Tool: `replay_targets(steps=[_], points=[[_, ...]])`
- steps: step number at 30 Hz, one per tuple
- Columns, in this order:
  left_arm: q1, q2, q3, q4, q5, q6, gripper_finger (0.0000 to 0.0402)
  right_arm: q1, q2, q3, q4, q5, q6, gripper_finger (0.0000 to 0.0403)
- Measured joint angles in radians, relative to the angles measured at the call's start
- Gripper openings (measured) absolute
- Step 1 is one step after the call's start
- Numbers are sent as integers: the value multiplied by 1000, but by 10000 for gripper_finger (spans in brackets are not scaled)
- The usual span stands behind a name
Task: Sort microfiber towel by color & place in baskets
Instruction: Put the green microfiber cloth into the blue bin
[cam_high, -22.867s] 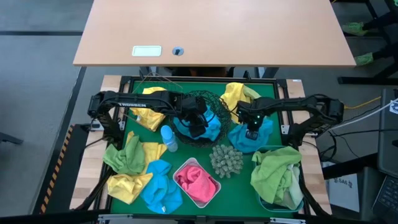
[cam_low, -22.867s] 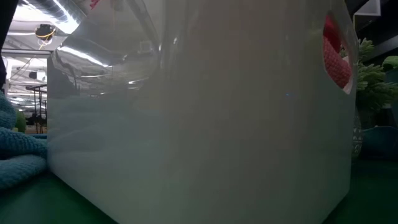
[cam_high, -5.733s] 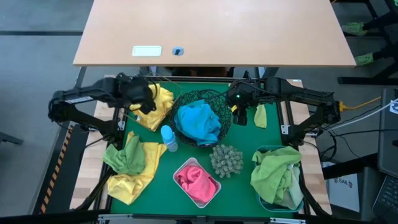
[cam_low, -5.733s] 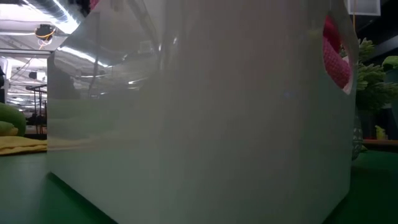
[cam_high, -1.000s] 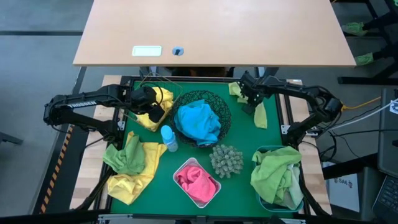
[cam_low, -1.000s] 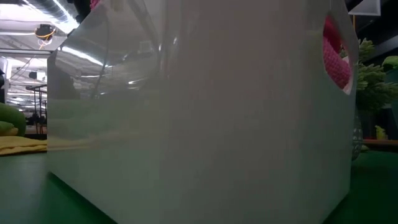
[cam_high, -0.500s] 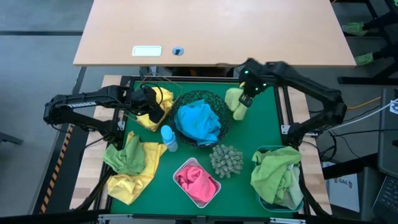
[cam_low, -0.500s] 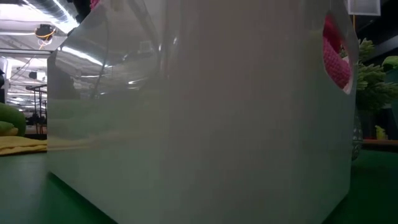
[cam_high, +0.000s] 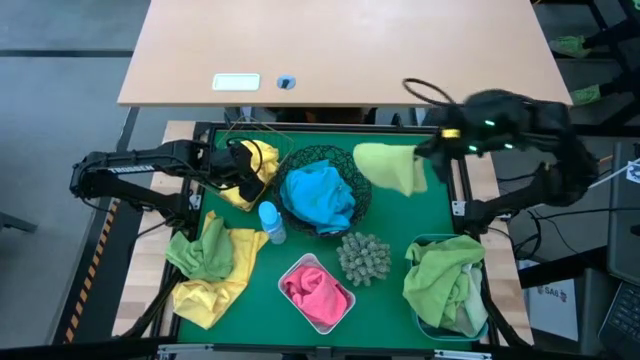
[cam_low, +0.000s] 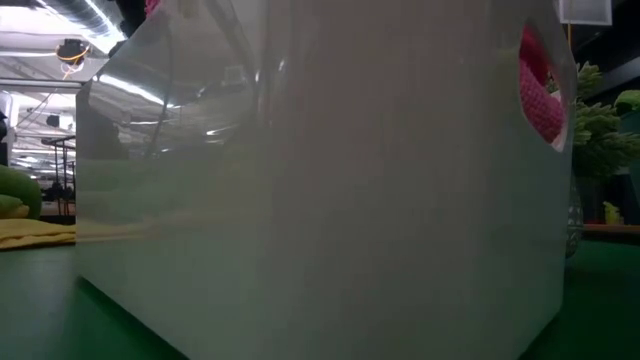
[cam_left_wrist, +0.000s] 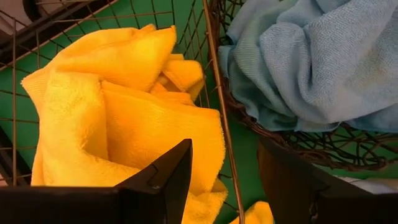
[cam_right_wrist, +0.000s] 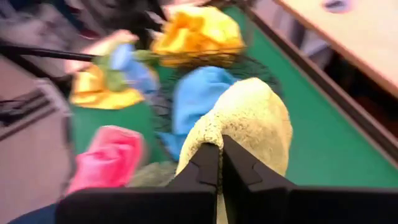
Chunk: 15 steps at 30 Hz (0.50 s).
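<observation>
Right gripper (cam_right_wrist: 221, 163) pinches a lime towel (cam_high: 390, 167) (airborne) beside the mesh bowl (cam_high: 352, 167); left gripper (cam_left_wrist: 227, 171) gapes.

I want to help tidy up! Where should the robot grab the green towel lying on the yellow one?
Probably from straight above, pinching the raised fold at the middle of the green towel. It lies crumpled on the yellow towel, so a high ridge lifts only the green.

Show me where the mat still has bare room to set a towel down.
Bare green mat lies right of the black mesh bowl, above the blue tub; the right tool carries a lime towel over it. The left side is crowded with yellow and green towels.
</observation>
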Motion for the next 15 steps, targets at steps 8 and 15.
replay_targets(steps=[8,15], points=[[-7,0,0,0,0,-3,174,285,-59,20,1,24,186,1],[-7,0,0,0,0,-4,174,572,-15,19,1,73,297,1]])
